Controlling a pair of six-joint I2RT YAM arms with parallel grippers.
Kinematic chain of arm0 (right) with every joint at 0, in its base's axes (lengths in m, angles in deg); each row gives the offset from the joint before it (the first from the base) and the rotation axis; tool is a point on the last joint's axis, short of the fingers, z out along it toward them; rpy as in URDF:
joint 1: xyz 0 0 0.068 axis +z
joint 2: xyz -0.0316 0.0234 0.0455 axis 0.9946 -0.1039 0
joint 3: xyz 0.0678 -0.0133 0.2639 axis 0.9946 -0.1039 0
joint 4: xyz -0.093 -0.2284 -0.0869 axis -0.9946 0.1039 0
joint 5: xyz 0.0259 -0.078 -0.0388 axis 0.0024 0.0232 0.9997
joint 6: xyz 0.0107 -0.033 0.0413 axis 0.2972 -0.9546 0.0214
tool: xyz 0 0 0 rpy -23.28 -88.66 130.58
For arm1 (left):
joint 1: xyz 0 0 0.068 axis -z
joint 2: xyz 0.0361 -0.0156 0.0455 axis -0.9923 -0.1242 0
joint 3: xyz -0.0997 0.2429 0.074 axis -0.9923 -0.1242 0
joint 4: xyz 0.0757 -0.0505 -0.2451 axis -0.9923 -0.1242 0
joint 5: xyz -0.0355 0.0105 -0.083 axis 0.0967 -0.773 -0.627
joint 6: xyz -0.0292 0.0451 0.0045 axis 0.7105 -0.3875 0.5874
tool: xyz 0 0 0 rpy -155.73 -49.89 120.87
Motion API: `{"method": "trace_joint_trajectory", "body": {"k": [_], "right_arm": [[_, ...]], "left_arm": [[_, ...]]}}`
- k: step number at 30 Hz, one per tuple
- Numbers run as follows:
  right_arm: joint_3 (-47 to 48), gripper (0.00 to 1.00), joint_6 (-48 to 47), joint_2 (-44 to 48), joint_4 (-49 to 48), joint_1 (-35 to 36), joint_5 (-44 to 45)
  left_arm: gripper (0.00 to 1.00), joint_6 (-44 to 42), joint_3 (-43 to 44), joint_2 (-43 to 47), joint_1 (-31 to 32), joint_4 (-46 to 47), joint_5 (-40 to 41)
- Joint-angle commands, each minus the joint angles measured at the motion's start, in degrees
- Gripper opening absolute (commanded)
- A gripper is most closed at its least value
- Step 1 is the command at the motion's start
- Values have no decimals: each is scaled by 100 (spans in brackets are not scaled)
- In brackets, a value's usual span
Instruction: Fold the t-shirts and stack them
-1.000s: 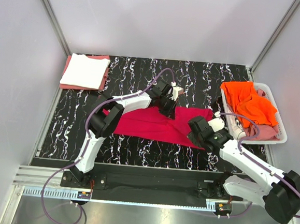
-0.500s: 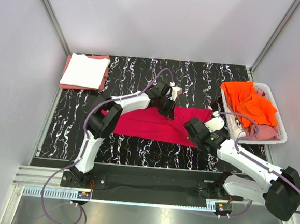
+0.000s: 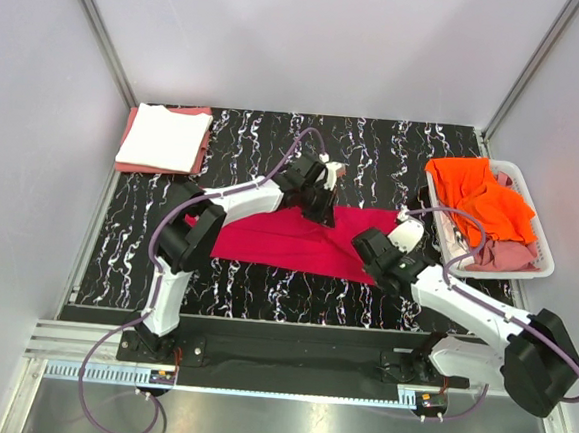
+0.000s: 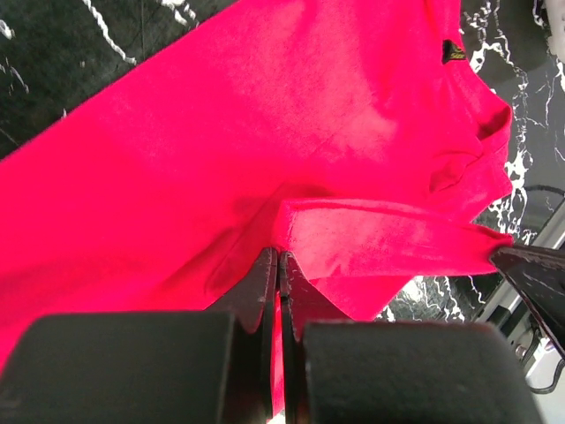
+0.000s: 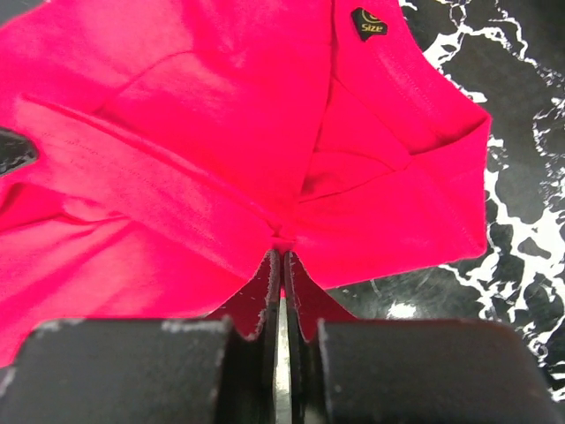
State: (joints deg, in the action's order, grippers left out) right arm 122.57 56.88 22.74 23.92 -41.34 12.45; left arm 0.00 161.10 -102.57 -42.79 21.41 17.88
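The crimson-red t-shirt (image 3: pixel 278 238) lies spread on the black marbled table (image 3: pixel 264 290). My left gripper (image 3: pixel 322 211) is shut on a fold in the shirt's middle; its wrist view shows the cloth (image 4: pixel 265 159) pinched between the jaws. My right gripper (image 3: pixel 372 251) is shut on the near right edge by the collar, where the cloth (image 5: pixel 221 177) folds and a size label (image 5: pixel 368 24) shows. A folded white t-shirt (image 3: pixel 163 136) lies on a salmon-pink one (image 3: pixel 204 142) at the back left. Bright orange t-shirts (image 3: pixel 481 200) fill the basket.
The white perforated basket (image 3: pixel 539 236) stands at the right edge with a pink shirt (image 3: pixel 512 254) under the orange ones. Grey walls enclose the table on three sides. Purple cables loop from both arms.
Both grippers have moved left and slightly back, dragging the shirt's right end with them; the red cloth that reached to the right has drawn in toward the middle.
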Motion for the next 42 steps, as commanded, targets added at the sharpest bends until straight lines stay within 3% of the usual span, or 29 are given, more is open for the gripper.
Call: {"method": "trace_joint_trajectory", "body": {"k": [1,9,19,23,29,33,36,39,41,42], "right_arm": [[159,7,-431,-158,-158,-182,51],[326,7,-985,-589,-167,-894,-292],[967,7,-2232,-1319,-184,-1150,-766],[1222,13,-2321,-1539,-114,-1176,-872],[1381,1,-2207,-1829,62,-1369,-696],[1381,1,-2093,-1794,150,-1387,-653],[1337,7,-1988,-1776,167,-1404,-626],[1407,25,-1970,-1942,167,-1405,-774],[1556,38,-1952,-1961,333,-1422,-942],[1618,40,-1909,-1874,500,-1422,-1056]], "left_arm": [[0,264,-139,204,18,288,94],[0,431,-183,46,9,324,270],[0,625,-113,-103,9,368,393],[0,765,-43,-182,-35,359,428],[0,950,-69,-227,-52,368,621],[0,1160,-236,-174,-79,420,824],[0,1248,-368,-112,-96,587,824],[3,1275,-333,-156,-96,509,762],[17,1310,-307,-95,-88,229,893],[27,1345,-324,-25,-96,157,1120]]}}
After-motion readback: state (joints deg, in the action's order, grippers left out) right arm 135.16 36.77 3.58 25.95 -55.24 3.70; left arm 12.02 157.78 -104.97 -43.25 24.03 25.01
